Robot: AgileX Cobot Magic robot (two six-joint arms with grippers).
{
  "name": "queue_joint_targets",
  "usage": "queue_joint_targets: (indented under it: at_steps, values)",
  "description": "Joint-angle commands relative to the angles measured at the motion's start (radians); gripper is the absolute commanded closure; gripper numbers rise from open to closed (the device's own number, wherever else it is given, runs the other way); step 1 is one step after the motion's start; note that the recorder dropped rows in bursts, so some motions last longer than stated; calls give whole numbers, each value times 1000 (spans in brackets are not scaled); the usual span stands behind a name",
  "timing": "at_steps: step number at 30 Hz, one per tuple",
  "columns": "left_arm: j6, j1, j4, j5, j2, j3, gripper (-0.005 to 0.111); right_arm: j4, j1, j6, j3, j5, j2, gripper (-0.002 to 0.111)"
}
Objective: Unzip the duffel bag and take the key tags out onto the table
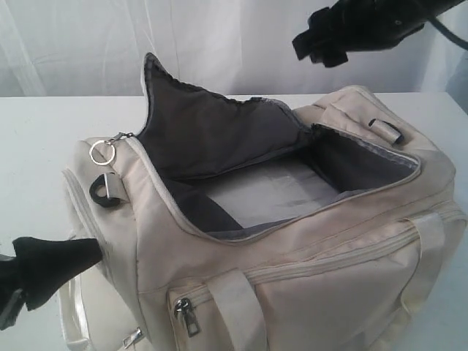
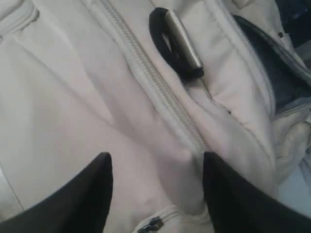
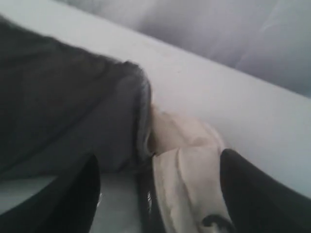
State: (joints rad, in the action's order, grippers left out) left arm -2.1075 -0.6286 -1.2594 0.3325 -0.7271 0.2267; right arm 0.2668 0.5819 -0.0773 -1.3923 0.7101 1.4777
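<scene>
Beneath both arms, the table (image 1: 44,131), white and wide. On it the duffel bag (image 1: 329,270), main zip undone, grey-lined flap (image 1: 197,124) standing up, long axis running from the left gripper's side across to the right gripper's side. Mouth of the bag below the right gripper (image 3: 160,155), itself raised above the far rim with fingers spread and nothing between them. Left gripper (image 2: 156,158) low against the bag's end wall, near a black strap ring (image 2: 177,46), fingers likewise apart, only cream fabric ahead of them, no grasp to be seen. Inside, just a pale base panel (image 1: 270,194) and grey lining on show. Key tags nowhere in view; probably tucked under the flap or in a corner hidden from all three cameras. Judged nearer for the reach in: the right arm, coming down from above. Left arm better placed for steadying the end.
</scene>
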Motion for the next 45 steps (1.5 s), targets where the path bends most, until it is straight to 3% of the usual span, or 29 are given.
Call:
queue_joint_targets:
  at_steps: [1, 13, 15, 22, 27, 29, 33, 38, 41, 45]
  values:
    - [-5, -2, 135, 19, 6, -4, 39, -186, 21, 184, -2, 115, -12, 46]
    - [-3, -2, 274, 53, -26, -4, 38, -344, 102, 327, -2, 291, -10, 46]
    - [3, -2, 307, 56, -64, -4, 44, -346, 108, 342, -2, 312, -10, 46]
    - [125, -2, 408, 122, -218, -4, 79, -348, 109, 342, -2, 392, -10, 46]
    - [268, -2, 524, -44, -222, -4, 104, -353, 109, 342, -2, 460, -10, 46]
    - [336, 2, 613, -128, -205, -4, 107, -363, 109, 342, -2, 490, -10, 46]
    - [517, 57, 723, -208, -144, -4, 107, -429, 109, 414, -2, 504, -10, 46]
    - [543, 178, 719, -304, -44, 7, 107, -607, 109, 535, 27, 404, -8, 46]
    - [543, 255, 663, -435, 18, 46, 107, -663, 109, 571, 50, 319, 0, 46]
    - [543, 340, 483, -634, 97, 131, 107, -670, 109, 571, 58, 246, 34, 46]
